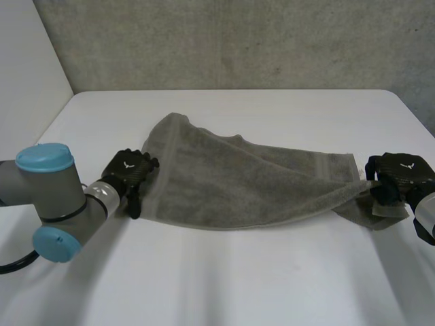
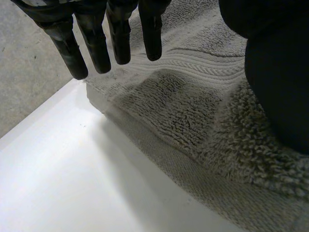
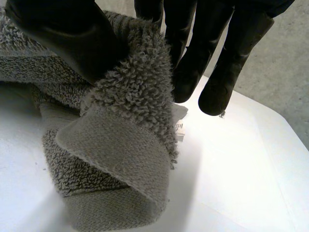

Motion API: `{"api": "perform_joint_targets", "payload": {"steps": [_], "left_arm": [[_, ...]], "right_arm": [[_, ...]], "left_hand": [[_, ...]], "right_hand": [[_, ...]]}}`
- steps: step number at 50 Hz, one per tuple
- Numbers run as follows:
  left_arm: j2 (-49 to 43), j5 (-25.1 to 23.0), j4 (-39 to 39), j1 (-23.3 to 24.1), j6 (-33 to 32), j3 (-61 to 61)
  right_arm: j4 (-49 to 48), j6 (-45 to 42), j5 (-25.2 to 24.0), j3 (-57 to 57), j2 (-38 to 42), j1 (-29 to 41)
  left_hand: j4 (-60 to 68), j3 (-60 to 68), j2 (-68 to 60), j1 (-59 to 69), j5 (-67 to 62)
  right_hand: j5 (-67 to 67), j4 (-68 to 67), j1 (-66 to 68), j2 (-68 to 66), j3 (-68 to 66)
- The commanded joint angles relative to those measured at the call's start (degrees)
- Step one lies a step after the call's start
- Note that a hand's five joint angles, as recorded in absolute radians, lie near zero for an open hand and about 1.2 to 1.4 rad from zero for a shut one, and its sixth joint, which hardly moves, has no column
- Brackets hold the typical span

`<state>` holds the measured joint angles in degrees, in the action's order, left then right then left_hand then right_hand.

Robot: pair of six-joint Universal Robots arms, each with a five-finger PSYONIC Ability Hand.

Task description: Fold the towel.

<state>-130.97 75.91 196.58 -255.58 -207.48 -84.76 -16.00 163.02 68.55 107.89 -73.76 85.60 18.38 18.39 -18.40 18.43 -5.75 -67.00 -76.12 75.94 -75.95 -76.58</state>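
A grey towel (image 1: 238, 183) is laid, loosely rumpled, across the middle of the white table (image 1: 224, 278), and a grey wall (image 1: 238, 41) is seen behind it. The left hand (image 1: 129, 173) is placed at the towel's left edge with its fingers (image 2: 96, 46) held straight and apart from the thumb, and nothing is gripped. The towel's right end is bunched and pinched between the thumb and fingers of the right hand (image 1: 397, 178), and a folded corner is draped beneath.
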Motion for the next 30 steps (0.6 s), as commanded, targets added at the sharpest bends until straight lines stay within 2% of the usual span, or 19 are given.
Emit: {"api": "perform_joint_targets", "payload": {"steps": [1,19,30], "left_arm": [[0.19,-0.15,0.29,0.17,0.32,0.21],[0.45,-0.06,1.52,0.08,0.67,-0.06],[1.68,-0.06,3.72,0.17,5.24,-0.67]], "right_arm": [[0.0,-0.07,0.0,0.04,0.11,0.01],[0.0,-0.07,0.0,-0.05,0.37,0.01],[-0.09,-0.16,0.0,-0.05,0.46,0.01]], "left_hand": [[4.78,4.77,-4.76,4.73,-7.42],[15.72,15.71,-15.7,15.67,-18.36],[16.56,16.55,-16.54,16.51,-19.2]], "right_hand": [[-3.0,-3.88,4.06,-4.05,-3.42],[-3.0,-3.88,4.06,-4.05,-3.42],[-3.0,-3.88,4.06,-4.05,-3.42]]}}
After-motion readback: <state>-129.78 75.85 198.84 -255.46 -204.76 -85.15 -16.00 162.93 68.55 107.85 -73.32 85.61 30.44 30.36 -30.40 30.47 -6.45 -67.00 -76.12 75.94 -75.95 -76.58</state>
